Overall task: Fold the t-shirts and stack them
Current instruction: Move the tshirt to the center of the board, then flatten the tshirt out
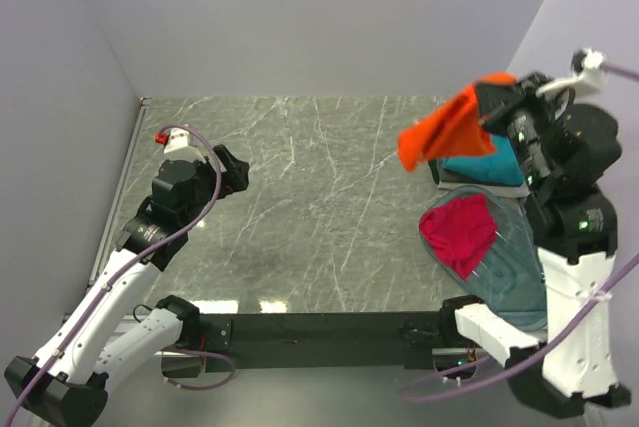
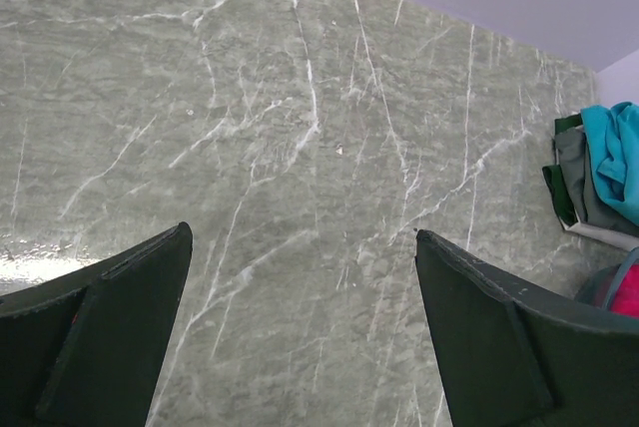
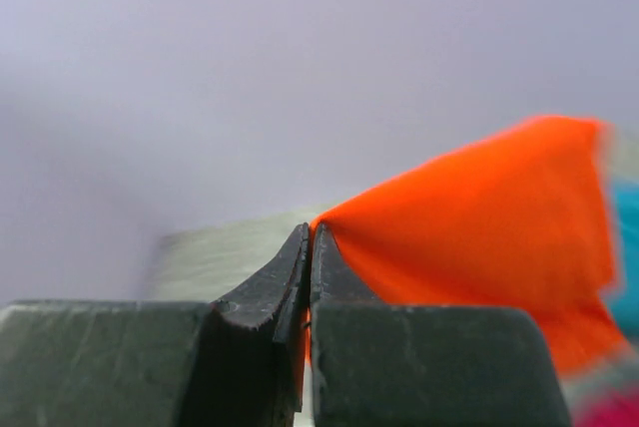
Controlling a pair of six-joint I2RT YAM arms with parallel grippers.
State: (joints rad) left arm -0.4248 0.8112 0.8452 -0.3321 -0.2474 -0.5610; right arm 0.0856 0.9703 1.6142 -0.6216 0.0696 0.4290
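**Right arm raised over the right edge of the table.** The right gripper (image 3: 310,235) has its fingers pressed together on a fold of the orange t-shirt (image 1: 447,135), pinching it by one edge. The shirt hangs in the air above the far part of the right edge and touches nothing below it. A pinch at one edge, held high, probably lets the cloth drop open under its own weight, so that it can be carried to the bare middle of the table (image 1: 300,198) and spread for folding.

**Left arm.** The left gripper (image 2: 300,237) hovers over the left half of the table with its fingers spread wide and nothing between them. This looks like a waiting pose, ready to take a second corner of the shirt.

**Containers.** A clear bluish plastic tub (image 1: 519,267) rests at the right edge, toward the near right corner. The magenta t-shirt (image 1: 459,227) lies crumpled inside it, against its far left wall. No other garment can be made out in the tub.

**Other cloth.** Just beyond the tub, at the right edge, the teal t-shirt (image 1: 474,166) lies bunched on a small pile (grey and dark green layers show under it in the left wrist view; what they are cannot be told). A folded stack is visible under the teal t-shirt.
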